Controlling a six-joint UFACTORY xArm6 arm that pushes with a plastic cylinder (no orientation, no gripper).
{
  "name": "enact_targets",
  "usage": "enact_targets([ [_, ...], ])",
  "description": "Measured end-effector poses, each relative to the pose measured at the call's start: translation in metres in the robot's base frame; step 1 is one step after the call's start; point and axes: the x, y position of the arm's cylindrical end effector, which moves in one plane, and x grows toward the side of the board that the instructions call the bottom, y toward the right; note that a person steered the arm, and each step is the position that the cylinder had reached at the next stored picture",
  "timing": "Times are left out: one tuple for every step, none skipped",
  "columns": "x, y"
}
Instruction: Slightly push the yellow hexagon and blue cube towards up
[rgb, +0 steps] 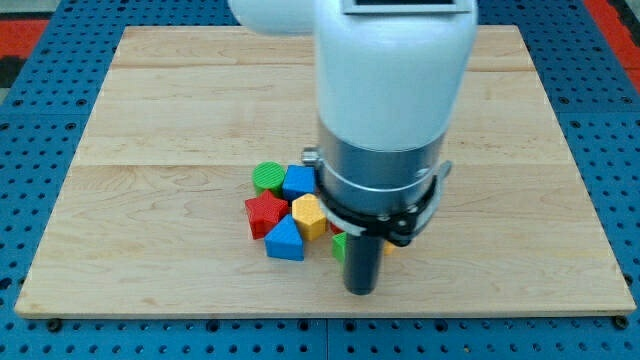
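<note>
Tip (360, 291) below-right of yellow hexagon (309, 214); blue cube (299, 182) above hexagon; no claw.

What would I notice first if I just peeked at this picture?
First, the big white and grey robot arm reaching down from the view's top, right over the middle of the wooden board. Next, the small bunch of bright blocks huddled at its left: a green cylinder, blue cube, red star, yellow hexagon and another blue block. My tip sits just right of them, toward the view's bottom.
</note>
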Motion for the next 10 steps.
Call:
enact_targets([
  [-0.025, 0.013],
  [-0.039, 0.021],
  [-0.022, 0.024],
  [-0.021, 0.026],
  [-0.038, 0.034],
  [-0.038, 0.034],
  [0.005, 0.032],
  [0.018, -0.006],
  [0.005, -0.031],
  [-0.013, -0.041],
])
